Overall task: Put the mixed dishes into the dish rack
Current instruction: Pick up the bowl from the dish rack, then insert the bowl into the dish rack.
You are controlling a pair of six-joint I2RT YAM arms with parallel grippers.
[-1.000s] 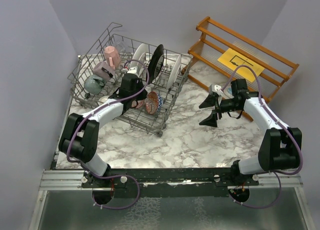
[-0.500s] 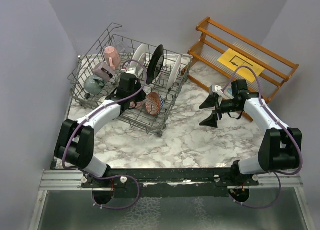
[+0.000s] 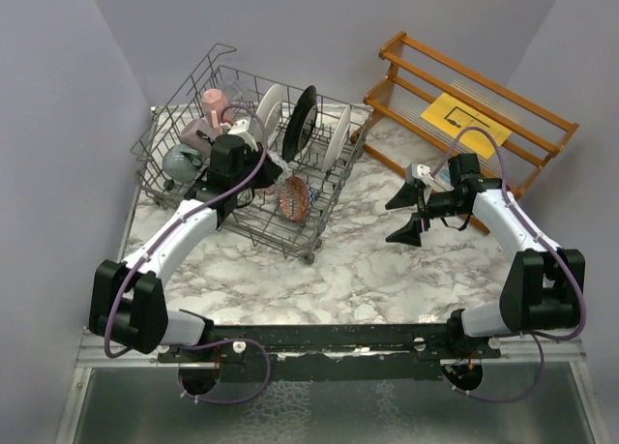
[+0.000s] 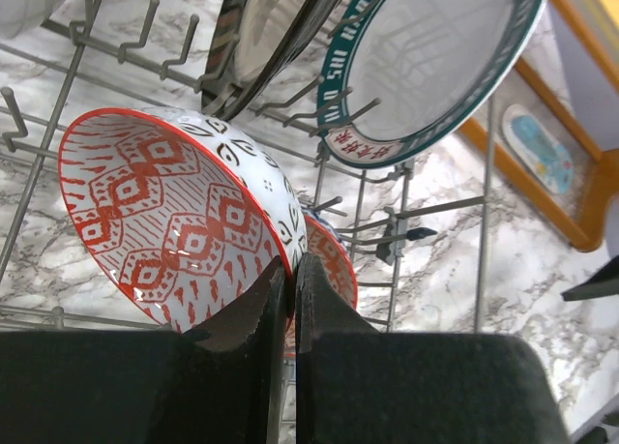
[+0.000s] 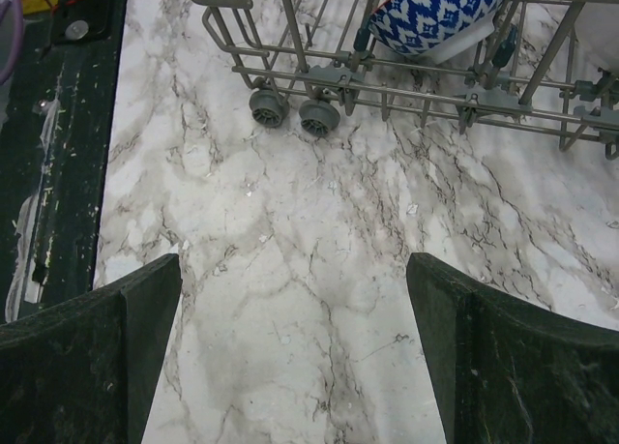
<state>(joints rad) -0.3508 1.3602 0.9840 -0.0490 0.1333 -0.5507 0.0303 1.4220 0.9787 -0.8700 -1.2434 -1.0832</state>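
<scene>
Left jaws pinch the rim of the red patterned bowl [image 4: 174, 222] inside the dish rack [image 3: 324, 212];
settle it between tines [image 4: 152, 23] before releasing; right jaws hang spread above the bench [image 5: 290, 270].

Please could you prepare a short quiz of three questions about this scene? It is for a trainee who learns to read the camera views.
1. True or false: the right fingers are open and hold nothing.
2. Choose one. The left fingers are: A) wide open; B) shut on the rim of the red patterned bowl; C) out of every view.
3. Short answer: on what does the yellow paper sheet lie?

Key
1. True.
2. B.
3. On the wooden shelf.
</scene>
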